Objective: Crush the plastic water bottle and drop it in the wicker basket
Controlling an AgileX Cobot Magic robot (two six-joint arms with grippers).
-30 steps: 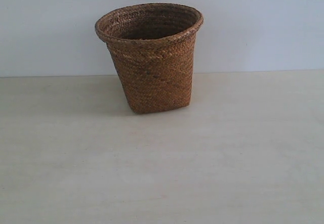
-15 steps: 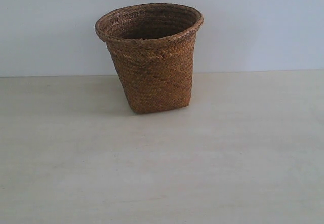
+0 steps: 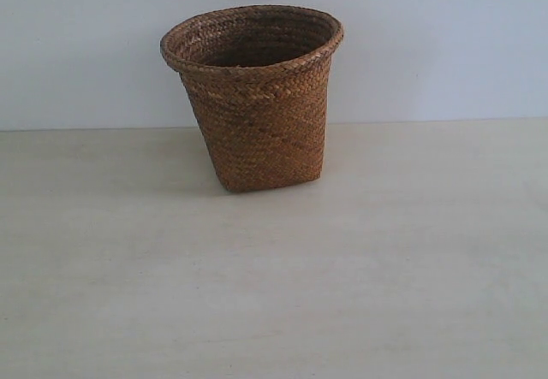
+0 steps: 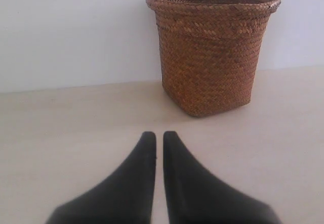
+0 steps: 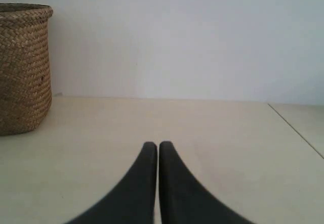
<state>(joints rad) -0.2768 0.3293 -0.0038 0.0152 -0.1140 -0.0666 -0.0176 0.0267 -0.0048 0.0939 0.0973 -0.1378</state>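
Insp. notes, all 3 views.

Wicker basket [image 3: 261,131]: standing upright on the pale table [image 3: 342,268], toward the back, near the white wall [image 3: 445,45]. Ext. view is showing it slightly left of centre, wide rolled rim up, sides tapering to a narrower squarish base. What can be seen of the interior is reading dark; contents cannot be told.

L gripper [image 4: 159,135]: black fingers [image 4: 144,153] are lying pressed nearly together, only a thin slit showing between them, pinching nothing. It is pointing along the table toward the basket [image 4: 207,57], well apart from it, w/ bare tabletop between.

R gripper [image 5: 157,145]: fingers are sitting pressed together tip to tip, nothing between them. It is pointing toward the wall. The basket [image 5: 23,72] is showing at the edge of this view, off to one side, well apart from the fingertips. A thin seam line [image 5: 293,128] is running across the table surface on the other side.

Plastic water bottle: position cannot be told from these views.

Neither arm is showing in the ext. view.
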